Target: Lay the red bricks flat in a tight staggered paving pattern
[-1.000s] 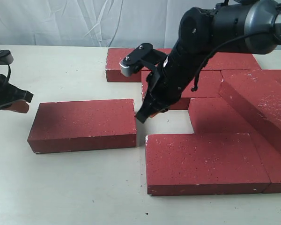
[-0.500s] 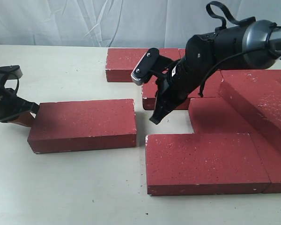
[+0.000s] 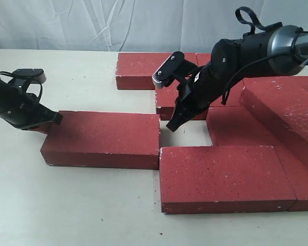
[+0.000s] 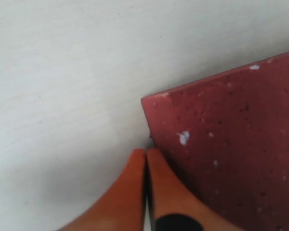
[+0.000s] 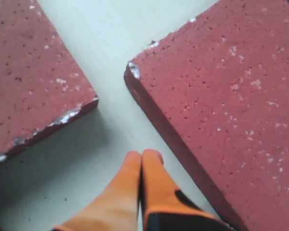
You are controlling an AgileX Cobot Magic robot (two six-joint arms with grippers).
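Note:
Several dark red speckled bricks lie on the pale table. One loose red brick [image 3: 102, 138] [image 4: 226, 139] lies flat at front left, its right end against the front brick [image 3: 226, 174]. My left gripper [image 3: 45, 124] [image 4: 145, 153] is shut, its orange tips pressed against that loose brick's left end near a corner. My right gripper [image 3: 173, 124] [image 5: 143, 155] is shut on nothing and hangs over the small bare gap between bricks. In the right wrist view one brick [image 5: 29, 72] and another brick [image 5: 231, 106] flank that gap.
A back brick [image 3: 138, 69] and a middle brick [image 3: 195, 100] lie behind the gap. A tilted brick [image 3: 287, 113] leans over others at the right. Bare table [image 3: 66, 77] stretches across the left and front. A white cloth backdrop [image 3: 92, 23] closes the rear.
My left gripper has pushed the loose brick to the right until it meets the front brick. My right gripper has drawn back to the right, off that brick's end.

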